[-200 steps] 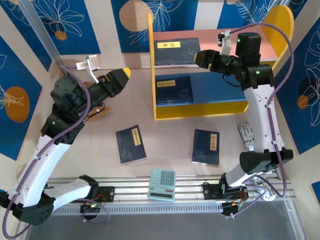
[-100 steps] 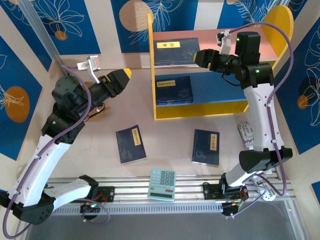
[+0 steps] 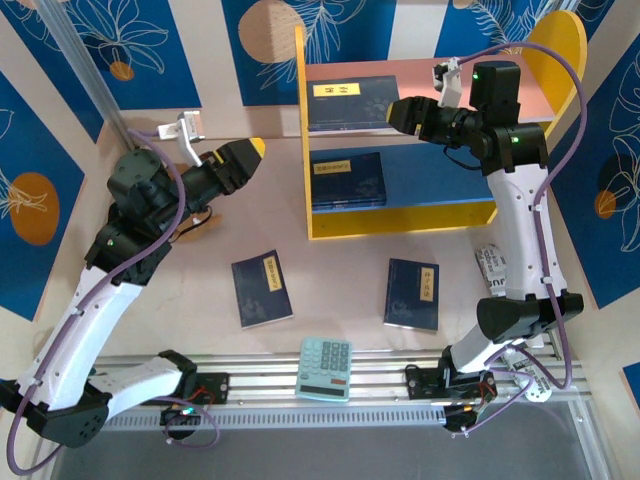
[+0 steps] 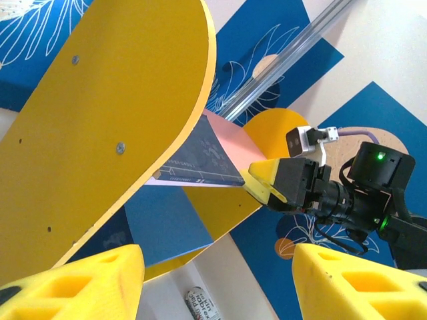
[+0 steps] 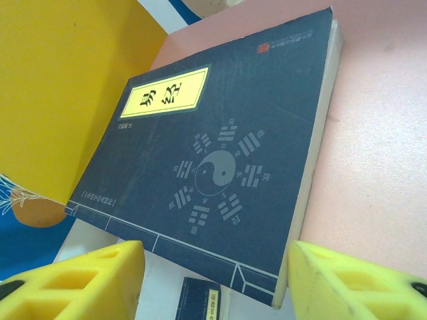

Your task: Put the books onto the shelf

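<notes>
My right jaws are spread wide and empty, over the pink top board of the shelf (image 3: pixel 303 130), just beside the top book (image 3: pixel 352 104) lying flat there. My left jaws are also spread wide and empty, raised left of the shelf and facing it. The lower book (image 3: pixel 347 180) is on the blue board. The left book (image 3: pixel 262 288) and right book (image 3: pixel 412 294) lie flat on the tabletop (image 3: pixel 340 262), apart. The calculator (image 3: pixel 326 368) is near the front edge.

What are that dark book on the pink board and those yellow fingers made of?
The book looks like paper, matte printed cover, cream page edges showing. The fingers look like yellow foam or soft plastic, matte with moulded hollows; I cannot tell which.
</notes>
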